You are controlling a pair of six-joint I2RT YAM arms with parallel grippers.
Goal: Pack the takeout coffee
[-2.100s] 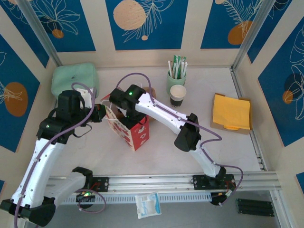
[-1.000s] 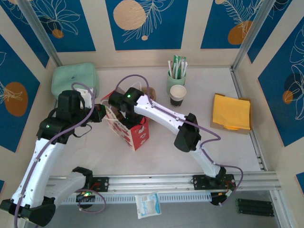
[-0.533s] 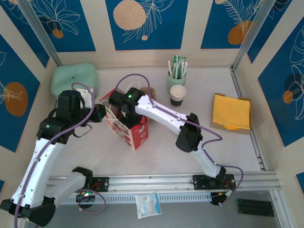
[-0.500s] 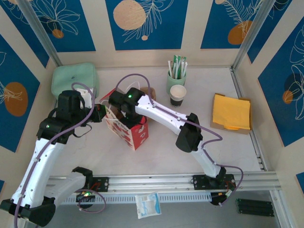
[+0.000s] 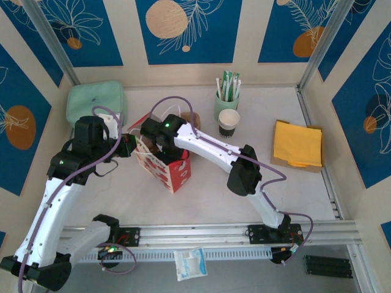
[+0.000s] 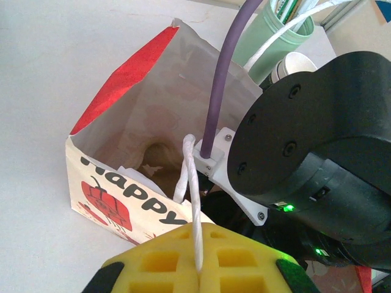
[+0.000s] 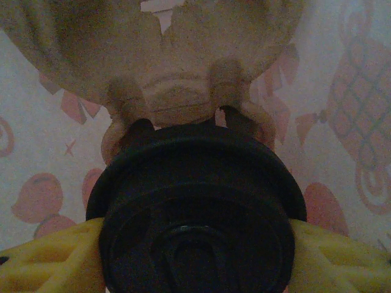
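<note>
Left gripper [image 6: 198, 268], clamped on the string handle [image 6: 190, 183], holds the gift bag [image 6: 131, 116] open at its 9 o'clock. Right gripper [image 7: 195, 256] grips the takeout coffee [image 7: 195, 195] inside the bag, apparently low down. Release and withdrawal remain.

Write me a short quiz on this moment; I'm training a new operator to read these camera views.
1. True or false: the left gripper is shut on the white handle of the paper bag.
2. What does the right gripper hold inside the bag? A) a yellow napkin B) the takeout coffee C) a green pouch
3. Fill in: the lid on the takeout coffee is ____ in colour.

Key: 1 true; 2 B; 3 black.
</note>
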